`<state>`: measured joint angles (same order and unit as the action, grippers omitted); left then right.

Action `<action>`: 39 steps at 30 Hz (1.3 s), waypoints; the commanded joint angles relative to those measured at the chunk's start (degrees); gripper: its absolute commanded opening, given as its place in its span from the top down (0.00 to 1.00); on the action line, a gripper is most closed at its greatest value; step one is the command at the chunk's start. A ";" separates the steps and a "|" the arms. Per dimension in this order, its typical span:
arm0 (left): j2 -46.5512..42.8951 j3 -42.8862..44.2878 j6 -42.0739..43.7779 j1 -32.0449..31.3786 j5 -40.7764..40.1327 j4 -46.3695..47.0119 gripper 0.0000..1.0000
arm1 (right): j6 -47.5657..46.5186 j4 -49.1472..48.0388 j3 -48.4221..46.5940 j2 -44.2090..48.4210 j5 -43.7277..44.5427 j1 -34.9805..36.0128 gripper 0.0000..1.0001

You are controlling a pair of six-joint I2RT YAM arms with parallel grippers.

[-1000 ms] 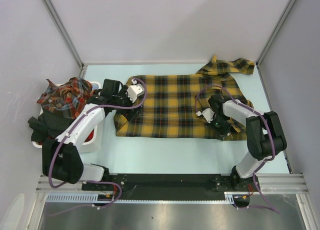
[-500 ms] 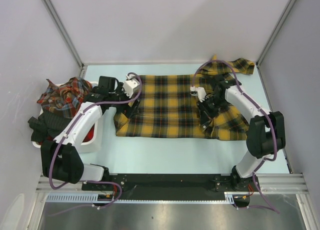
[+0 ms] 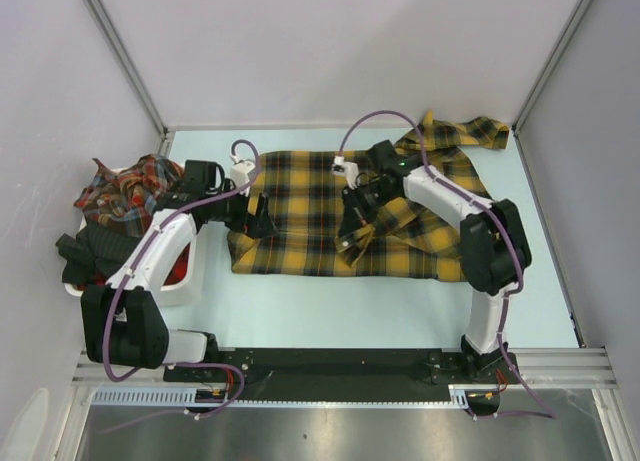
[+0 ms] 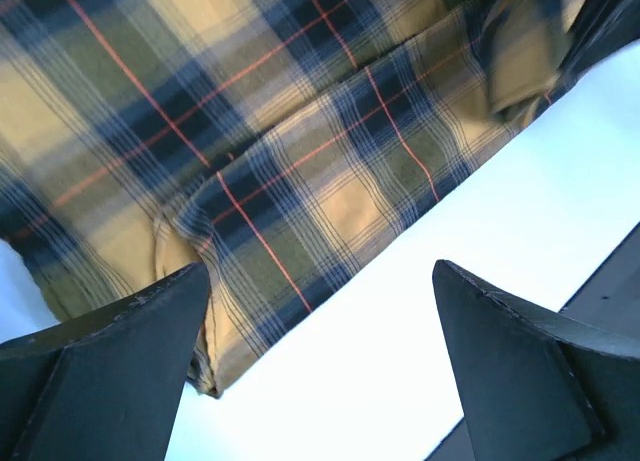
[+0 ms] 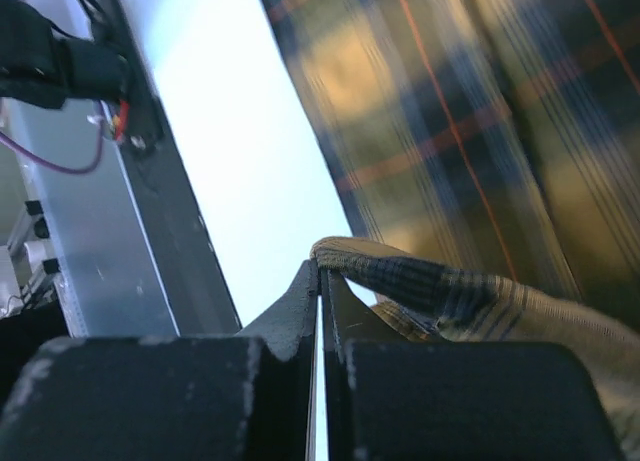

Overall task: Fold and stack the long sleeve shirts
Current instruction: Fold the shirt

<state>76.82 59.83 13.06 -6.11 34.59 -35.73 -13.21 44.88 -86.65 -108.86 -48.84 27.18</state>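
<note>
A mustard-yellow plaid shirt (image 3: 310,216) with black checks and thin red lines lies spread on the pale table. My right gripper (image 3: 352,226) is shut on a fold of its right side (image 5: 400,271) and holds it lifted over the shirt's middle. My left gripper (image 3: 258,216) is open and empty, well above the shirt's left edge (image 4: 270,271), its fingers (image 4: 110,371) wide apart over the hem and bare table. A sleeve (image 3: 455,131) trails to the back right corner.
A white bin (image 3: 190,271) at the left holds red-toned plaid shirts (image 3: 130,191) and dark cloth. Grey walls close the table on three sides. A black rail (image 3: 340,366) runs along the near edge; it also shows in the right wrist view (image 5: 150,181).
My right gripper has carried the shirt's right side up and leftward across the body, folding it over. My left gripper has turned but stayed about where it was.
</note>
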 commanded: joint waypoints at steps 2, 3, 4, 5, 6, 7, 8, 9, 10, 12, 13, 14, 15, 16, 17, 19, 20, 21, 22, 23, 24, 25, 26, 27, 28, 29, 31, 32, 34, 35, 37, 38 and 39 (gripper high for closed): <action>-1.06 -1.47 -7.17 4.69 4.17 1.53 0.01 | 15.04 -20.40 -3.08 -4.78 -4.42 6.64 1.00; -0.71 -1.74 -7.78 5.92 4.17 1.45 0.01 | 19.06 -22.97 -3.17 -5.48 -4.34 7.27 1.00; -0.53 -1.82 -7.87 8.02 4.26 1.27 0.01 | 20.49 -26.74 -3.96 -6.97 -4.07 8.58 1.00; -0.09 -1.83 -7.87 9.17 4.26 0.75 0.02 | 21.99 -28.43 -4.31 -8.03 -3.72 9.11 1.00; 0.17 -1.83 -7.70 9.62 4.43 0.40 0.02 | 24.18 -29.84 -5.01 -8.99 -3.81 9.47 1.00; 0.26 -1.91 -7.87 9.97 4.52 0.13 0.03 | 25.59 -32.12 -5.98 -11.09 -3.63 9.99 1.00; 0.26 -2.26 -8.05 10.32 4.87 -0.13 0.03 | 26.91 -33.53 -7.03 -11.81 -3.46 10.69 1.00; 0.35 -2.61 -8.92 10.68 5.05 -0.13 0.04 | 29.62 -35.20 -7.39 -12.51 -3.28 11.14 1.00; 0.35 -3.05 -9.28 10.85 5.31 -0.13 0.04 | 30.78 -38.70 -7.65 -13.21 -2.93 11.40 1.00; 0.44 -3.93 -10.07 11.20 5.84 0.04 0.05 | 34.89 -42.05 -8.53 -14.54 -1.35 12.28 1.00; 0.44 -4.20 -10.25 11.47 5.75 0.13 0.06 | 36.49 -46.16 -8.88 -14.97 -0.82 12.37 1.00; 0.44 -4.46 -10.42 11.56 5.41 0.30 0.06 | 38.33 -47.85 -9.32 -15.68 0.40 12.55 1.00; 0.61 -4.55 -10.60 11.73 5.49 0.31 0.06 | 39.92 -49.79 -9.50 -15.94 0.76 12.81 1.00; 0.79 -4.55 -10.69 11.91 5.40 0.31 0.07 | 42.63 -53.02 -9.76 -16.21 1.29 12.90 1.00; 0.97 -4.46 -10.86 12.00 5.23 0.22 0.07 | 43.53 -53.93 -10.03 -16.99 2.51 13.07 1.00; 1.93 -4.29 -11.04 12.26 5.05 0.30 0.07 | 45.89 -56.39 -11.17 -17.96 3.05 13.60 1.00; 2.37 -3.85 -11.13 12.52 5.05 0.22 0.07 | 46.52 -56.92 -11.43 -18.40 3.83 13.78 1.00; 2.90 -3.59 -11.13 12.61 4.88 0.13 0.07 | 47.22 -57.97 -11.43 -19.28 4.27 14.04 1.00; 3.16 -3.32 -11.04 12.70 4.35 0.22 0.07 | 47.75 -59.37 -11.52 -19.72 4.63 14.13 1.00; 3.43 -2.80 -11.04 12.79 4.09 0.22 0.07 | 48.45 -59.91 -11.78 -20.16 5.24 14.13 1.00; 3.69 -2.53 -10.95 12.70 3.65 0.13 0.07 | 48.46 -59.48 -12.22 -21.47 5.33 14.13 0.96; 4.21 -2.27 -10.78 12.79 3.64 -0.04 0.07 | 48.28 -58.60 -13.88 -22.09 5.33 13.78 0.89; 4.48 -1.74 -10.51 12.79 3.82 -0.05 0.07 | 47.67 -57.55 -14.85 -22.79 4.72 13.60 0.77; 4.57 -1.65 -10.25 12.79 3.73 -0.05 0.07 | 47.14 -53.80 -15.91 -23.58 3.76 13.25 0.55; 4.83 -1.30 -9.90 12.70 3.82 -0.05 0.07 | 46.18 -51.32 -18.27 -23.42 2.01 12.12 0.49; 4.66 -0.78 -8.85 12.79 3.82 0.04 0.07 | 43.56 -49.12 -18.64 -22.81 1.21 11.33 0.44; 4.31 0.02 -7.09 12.00 2.34 0.04 0.07 | 38.90 -42.10 -16.81 -17.48 1.20 8.00 0.37; 3.87 0.54 -5.43 11.56 1.46 0.13 0.09 | 36.35 -39.46 -16.27 -15.61 1.20 6.59 0.35; 3.87 1.68 -2.97 8.24 -2.39 -0.31 0.12 | 26.34 -27.61 -16.79 -10.18 1.90 2.29 0.35; 4.39 2.21 -0.43 6.65 -3.64 -0.57 0.14 | 22.65 -23.31 -16.80 -8.41 2.08 0.79 0.40; 5.18 3.53 1.35 0.61 -7.84 -0.75 0.16 | 13.68 -10.65 -15.84 -4.02 4.17 -2.29 0.47; 6.84 4.14 2.83 -1.25 -9.70 -0.58 0.17 | 10.95 -6.78 -13.57 -2.60 4.97 -5.00 0.51; 7.99 4.93 3.46 -3.01 -11.28 -0.75 0.17 | 5.53 -0.47 -11.19 -1.19 5.76 -6.60 0.53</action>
<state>82.04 60.45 9.74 -1.23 30.68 -36.71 12.49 20.51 -100.90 -121.78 -45.56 28.05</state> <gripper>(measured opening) 0.839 0.509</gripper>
